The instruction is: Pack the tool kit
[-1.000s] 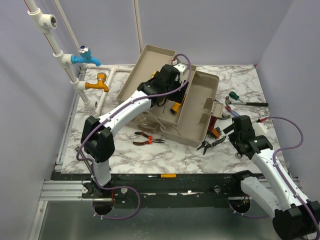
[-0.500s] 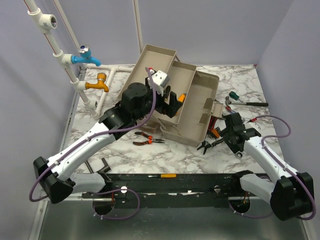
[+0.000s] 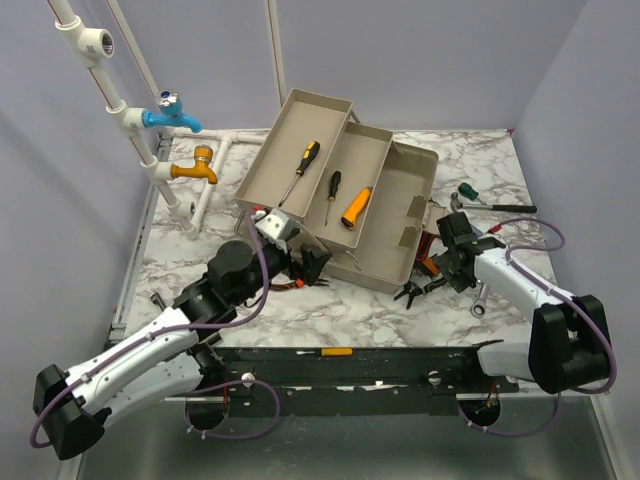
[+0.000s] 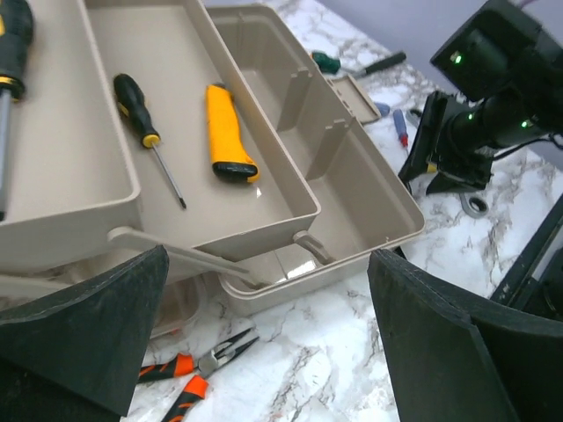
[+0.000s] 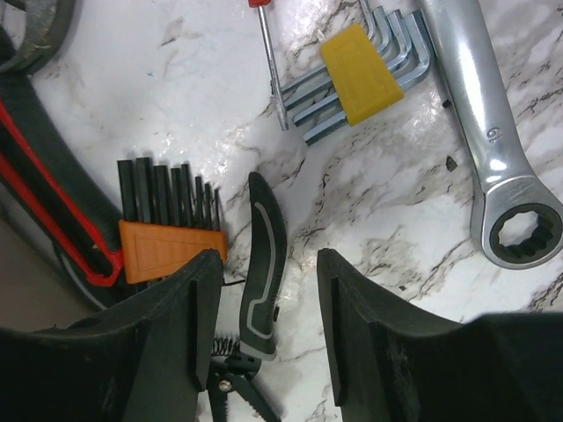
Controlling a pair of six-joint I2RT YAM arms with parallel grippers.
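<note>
The beige tool kit box (image 3: 400, 215) stands open with its fold-out trays spread. The trays hold a yellow-and-black screwdriver (image 3: 300, 170), a small black screwdriver (image 4: 145, 132) and a yellow-handled knife (image 4: 227, 132). My left gripper (image 3: 305, 262) hangs open and holds nothing, just in front of the box. It is above orange-handled pliers (image 4: 189, 374) lying on the marble. My right gripper (image 5: 268, 325) is right of the box. Its jaws straddle one grey-black handle of black pliers (image 5: 264, 281) without touching it.
An orange hex-key set (image 5: 167, 233), a yellow hex-key set (image 5: 361, 70) and a ring spanner (image 5: 493, 132) lie round the right gripper. A green screwdriver (image 3: 468, 193) lies further back. White pipes with taps (image 3: 170, 120) stand at the left. A yellow screwdriver (image 3: 330, 352) lies on the near rail.
My left gripper let go of the yellow knife in the tray, opened wide and drew back to the front of the box. My right gripper moved down over the black pliers, its jaws narrowing.
</note>
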